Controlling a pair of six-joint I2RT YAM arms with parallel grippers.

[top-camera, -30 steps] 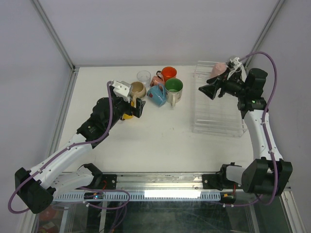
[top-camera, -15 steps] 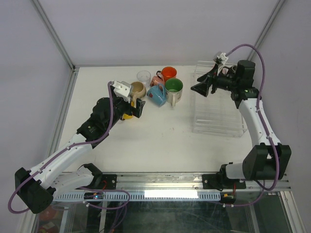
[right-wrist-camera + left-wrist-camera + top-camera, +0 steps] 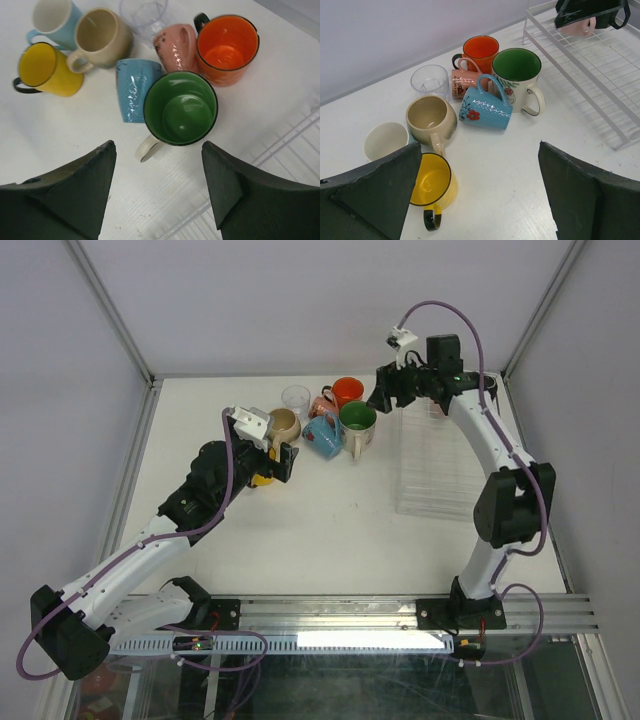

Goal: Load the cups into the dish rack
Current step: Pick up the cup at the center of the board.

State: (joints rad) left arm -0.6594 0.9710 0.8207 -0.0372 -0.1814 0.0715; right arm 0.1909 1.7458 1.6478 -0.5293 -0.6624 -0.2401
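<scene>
Pale wire and see-through walls make up the dish rack [image 3: 448, 508], which sits on the right side of the white bench [image 3: 330, 530] with its long axis running from the near edge to the far edge. One pale pink cup [image 3: 576, 28] shows at its far corner, partly hidden behind the right pincer. A black mug is in the rack too; the other cups [image 3: 322, 433] are bunched on the bench to the left of the rack. The orange mug [image 3: 227, 42], green-lined mug [image 3: 180, 107], beige mug [image 3: 430, 117], yellow mug [image 3: 432, 182], light-blue mug [image 3: 50, 17] and glass tumbler [image 3: 430, 80] all stand with mouths up. The blue patterned mug [image 3: 485, 107] lies on its side, handle up, its long axis running from the beige mug towards the green-lined one. The pink mug [image 3: 465, 82] also lies on its side, between the tumbler and the orange mug (its mouth direction is unclear). The green-lined mug's handle points to the near edge. The beige mug's handle points at the yellow mug. The right pincer [image 3: 157, 145] hangs spread and empty beside the rack's far-left corner, with the green-lined mug directly below, between its fingers. The left pincer [image 3: 480, 147] is spread wide, holding nothing, well above the bench. The yellow mug sits by its left finger, handle turned back towards the wrist, and the rest of the bunch lies just ahead.
</scene>
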